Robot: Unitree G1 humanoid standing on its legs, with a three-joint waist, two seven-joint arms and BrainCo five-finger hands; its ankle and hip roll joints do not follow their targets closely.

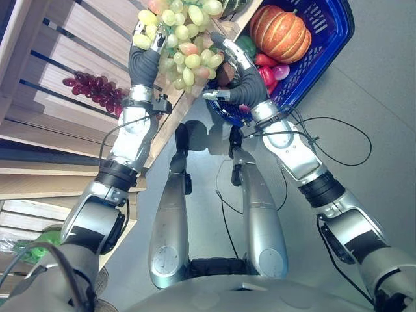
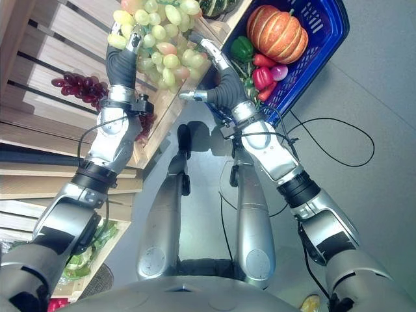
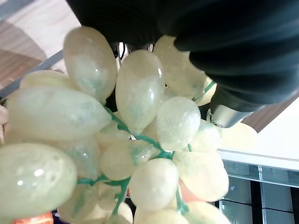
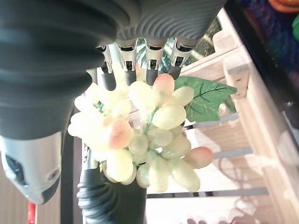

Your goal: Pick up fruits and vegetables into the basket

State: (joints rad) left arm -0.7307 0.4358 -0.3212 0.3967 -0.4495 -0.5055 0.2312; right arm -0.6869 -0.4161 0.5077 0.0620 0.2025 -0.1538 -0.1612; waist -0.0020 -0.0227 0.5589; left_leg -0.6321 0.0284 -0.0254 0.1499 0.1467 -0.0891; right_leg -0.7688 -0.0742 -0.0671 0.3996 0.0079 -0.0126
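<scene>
My left hand is shut on a bunch of pale green grapes, held up over the edge of the wooden shelves; the grapes press close to its palm. My right hand is open beside the bunch, its straight fingers touching the grapes from the basket side. The blue basket sits just right of both hands. It holds an orange pumpkin, a green pepper and red peppers.
A bunch of dark purple grapes lies on the slatted wooden shelf left of my left arm. Green leafy produce lies on a lower shelf at the bottom left. Grey floor spreads right of the basket.
</scene>
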